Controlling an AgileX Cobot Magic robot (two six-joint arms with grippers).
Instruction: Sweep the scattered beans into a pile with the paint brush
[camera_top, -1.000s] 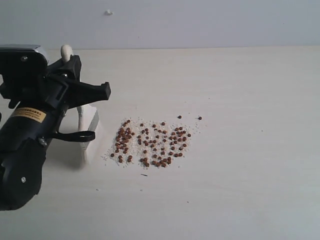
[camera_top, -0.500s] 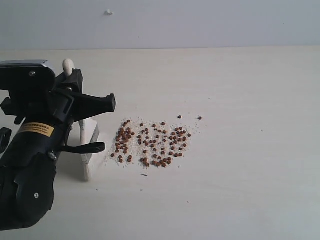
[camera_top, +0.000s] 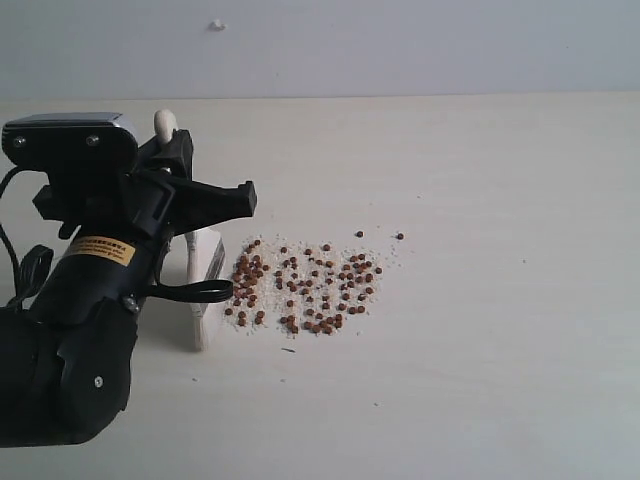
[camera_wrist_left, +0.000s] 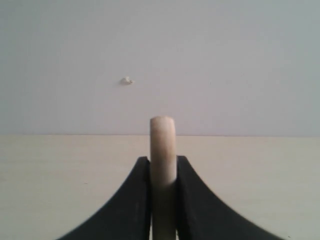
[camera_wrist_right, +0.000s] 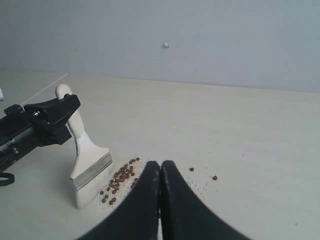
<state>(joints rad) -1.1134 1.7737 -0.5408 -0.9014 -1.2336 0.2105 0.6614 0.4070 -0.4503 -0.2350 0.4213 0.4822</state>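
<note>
Reddish-brown beans (camera_top: 305, 286) with whitish crumbs lie spread in a loose patch on the pale table (camera_top: 480, 180); two stray beans (camera_top: 399, 236) sit apart at its far right. My left gripper (camera_top: 172, 150) is shut on the paint brush (camera_top: 205, 270) by its wooden handle (camera_wrist_left: 162, 150). The brush stands upright, white bristles on the table at the patch's left edge. In the right wrist view the brush (camera_wrist_right: 89, 162) stands beside the beans (camera_wrist_right: 120, 180). My right gripper (camera_wrist_right: 160, 167) is shut and empty, held high on the near side, well short of the patch; it is out of the exterior view.
A pale wall (camera_top: 400, 45) with a small white mark (camera_top: 217, 24) rises behind the table. The left arm's black body (camera_top: 70, 340) fills the lower left of the exterior view. Bare tabletop lies right of the beans.
My left gripper has carried the brush to the right, from just left of the beans to the left edge of the patch. The beans have not moved visibly.
</note>
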